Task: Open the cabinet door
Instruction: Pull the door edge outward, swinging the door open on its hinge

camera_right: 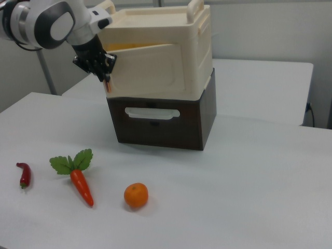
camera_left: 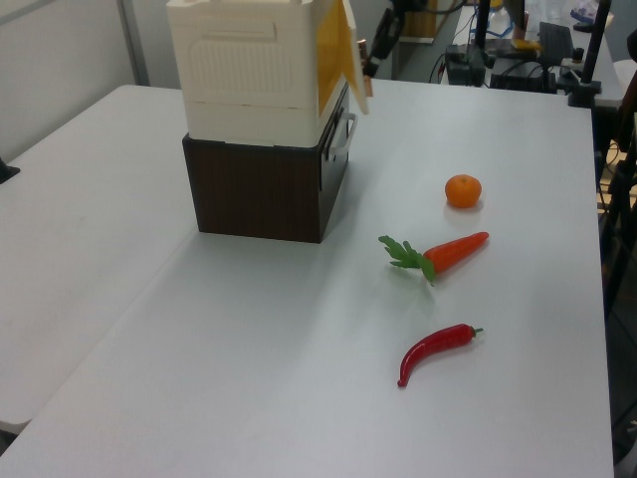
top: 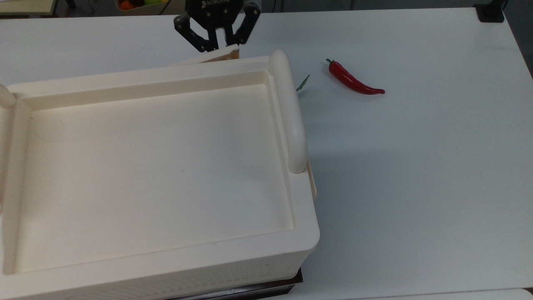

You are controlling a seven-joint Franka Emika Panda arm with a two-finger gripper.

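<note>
Black two-fingered tool [top: 220, 41] with white lettering on a white-and-grey jointed arm [camera_right: 49, 21].

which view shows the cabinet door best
The right view: the cabinet door shows its whole outer face, swung partly out. The left view shows its orange inner side; the top view just its top edge.

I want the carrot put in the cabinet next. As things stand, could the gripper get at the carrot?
Probably yes, once it lets go: the gripper is at the cabinet door edge, and the carrot lies in the open on the table, apart from the orange and chili.
</note>
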